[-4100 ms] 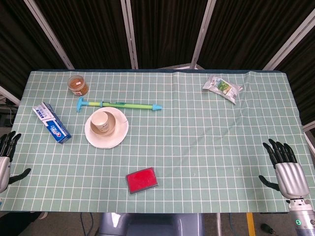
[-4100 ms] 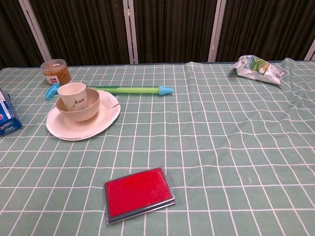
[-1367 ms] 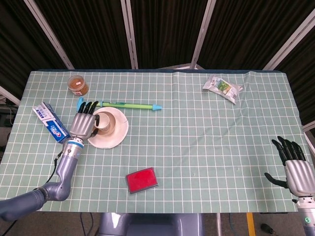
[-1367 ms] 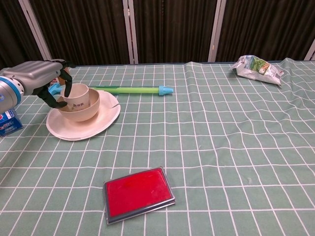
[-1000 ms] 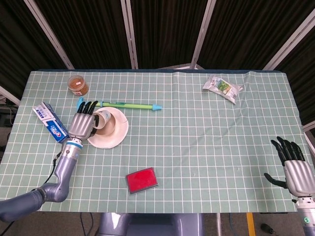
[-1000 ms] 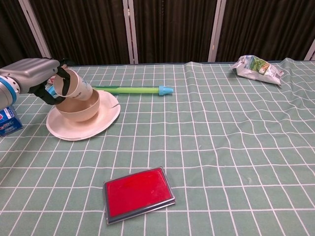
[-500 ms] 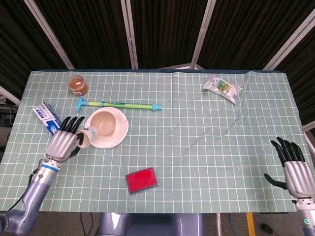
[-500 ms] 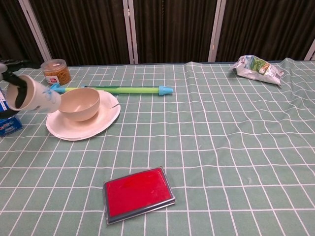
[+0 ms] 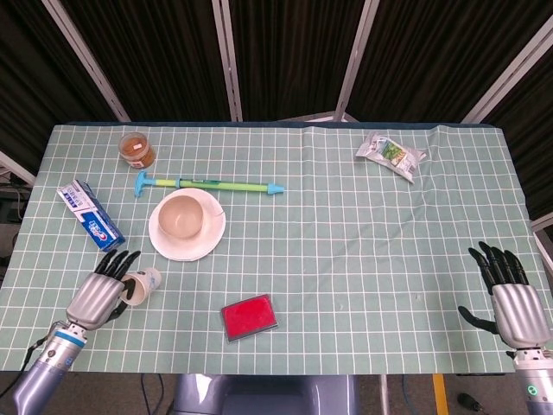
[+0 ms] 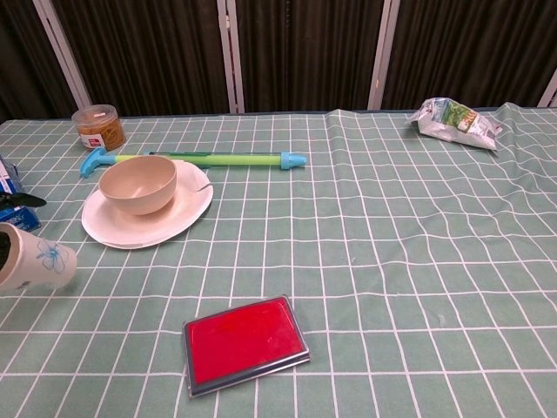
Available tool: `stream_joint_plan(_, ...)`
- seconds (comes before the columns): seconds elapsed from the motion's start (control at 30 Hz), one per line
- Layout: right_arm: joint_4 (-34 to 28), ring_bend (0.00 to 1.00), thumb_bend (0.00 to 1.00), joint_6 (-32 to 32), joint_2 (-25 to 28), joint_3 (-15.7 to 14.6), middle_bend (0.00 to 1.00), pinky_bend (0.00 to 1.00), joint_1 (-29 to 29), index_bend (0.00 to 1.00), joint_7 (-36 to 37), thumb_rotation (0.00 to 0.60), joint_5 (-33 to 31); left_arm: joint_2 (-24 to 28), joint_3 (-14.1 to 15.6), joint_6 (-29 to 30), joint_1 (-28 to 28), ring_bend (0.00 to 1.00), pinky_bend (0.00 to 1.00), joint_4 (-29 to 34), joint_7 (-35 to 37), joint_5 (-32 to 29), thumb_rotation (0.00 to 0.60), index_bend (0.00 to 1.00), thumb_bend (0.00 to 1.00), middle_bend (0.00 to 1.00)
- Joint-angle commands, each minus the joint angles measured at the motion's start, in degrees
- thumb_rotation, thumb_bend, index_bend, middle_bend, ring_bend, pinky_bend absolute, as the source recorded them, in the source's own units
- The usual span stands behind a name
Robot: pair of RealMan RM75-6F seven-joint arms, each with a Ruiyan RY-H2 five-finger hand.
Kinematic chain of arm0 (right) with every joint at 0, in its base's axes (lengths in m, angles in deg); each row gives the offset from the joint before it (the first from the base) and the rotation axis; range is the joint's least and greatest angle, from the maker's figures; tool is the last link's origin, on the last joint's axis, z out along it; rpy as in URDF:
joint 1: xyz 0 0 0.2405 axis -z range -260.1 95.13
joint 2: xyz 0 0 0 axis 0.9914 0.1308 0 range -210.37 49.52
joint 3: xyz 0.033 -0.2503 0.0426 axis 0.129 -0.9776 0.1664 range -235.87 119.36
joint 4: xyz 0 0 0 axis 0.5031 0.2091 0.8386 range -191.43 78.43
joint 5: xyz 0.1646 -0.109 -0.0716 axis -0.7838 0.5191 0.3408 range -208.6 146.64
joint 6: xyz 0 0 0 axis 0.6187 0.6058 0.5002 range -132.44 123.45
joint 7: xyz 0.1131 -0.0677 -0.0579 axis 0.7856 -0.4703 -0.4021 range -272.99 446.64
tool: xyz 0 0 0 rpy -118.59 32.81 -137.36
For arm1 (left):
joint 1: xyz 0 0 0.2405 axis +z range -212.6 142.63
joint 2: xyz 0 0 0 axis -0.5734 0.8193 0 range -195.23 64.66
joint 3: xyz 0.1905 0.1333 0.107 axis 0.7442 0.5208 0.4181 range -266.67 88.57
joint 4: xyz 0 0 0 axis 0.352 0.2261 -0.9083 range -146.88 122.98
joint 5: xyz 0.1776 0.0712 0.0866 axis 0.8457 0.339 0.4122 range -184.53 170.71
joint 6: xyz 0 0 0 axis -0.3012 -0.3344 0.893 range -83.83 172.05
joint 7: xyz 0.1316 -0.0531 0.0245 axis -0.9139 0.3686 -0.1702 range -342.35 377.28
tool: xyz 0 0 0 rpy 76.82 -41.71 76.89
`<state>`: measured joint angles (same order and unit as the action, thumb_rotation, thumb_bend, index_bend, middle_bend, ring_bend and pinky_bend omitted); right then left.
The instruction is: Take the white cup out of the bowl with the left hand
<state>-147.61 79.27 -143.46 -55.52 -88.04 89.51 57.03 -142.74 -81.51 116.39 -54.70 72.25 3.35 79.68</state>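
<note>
Holding white cup (image 9: pixel 143 282) tipped sideways in curled left hand (image 9: pixel 97 298), clear of bowl (image 9: pixel 181 216); next: upright and set down on table.

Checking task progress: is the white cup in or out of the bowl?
Out. The left hand holds the cup tipped sideways in front of the plate; the bowl sits empty on its plate.
</note>
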Motion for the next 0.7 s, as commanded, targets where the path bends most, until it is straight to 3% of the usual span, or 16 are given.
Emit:
stream_joint_plan(0.03,0.0,0.00,0.09,-0.1,0.0,0.1,0.00,0.00,0.0,0.06,0.1,0.600,-0.1,-1.0,-0.4,-1.7,0.1,0.00,0.00,-0.5,-0.7,-0.5,0.600,0.61,0.49,0.00)
stream_joint_plan(0.2,0.1,0.00,0.09,0.2,0.1,0.2,0.00,0.00,0.1,0.06,0.4,0.600,-0.3,-0.7,-1.4,-4.3,-0.6,0.00,0.00,1.5,-2.7,-2.4,0.600,0.58,0.49,0.00)
stream_joint_plan(0.43,0.2,0.00,0.09,0.4,0.2,0.1,0.00,0.00,0.2,0.06,0.5,0.600,-0.1,-0.2,-2.5,-2.8,-0.3,0.00,0.00,3.0,-2.3,-1.5,0.600,0.37,0.44,0.00)
stream_joint_plan(0.7,0.0,0.00,0.09,0.7,0.1,-0.1,0.00,0.00,0.3,0.06,0.0,0.600,0.4,2.3,-3.0,-1.2,0.4,0.00,0.00,6.0,-1.8,-0.6,0.600,0.25,0.41,0.00)
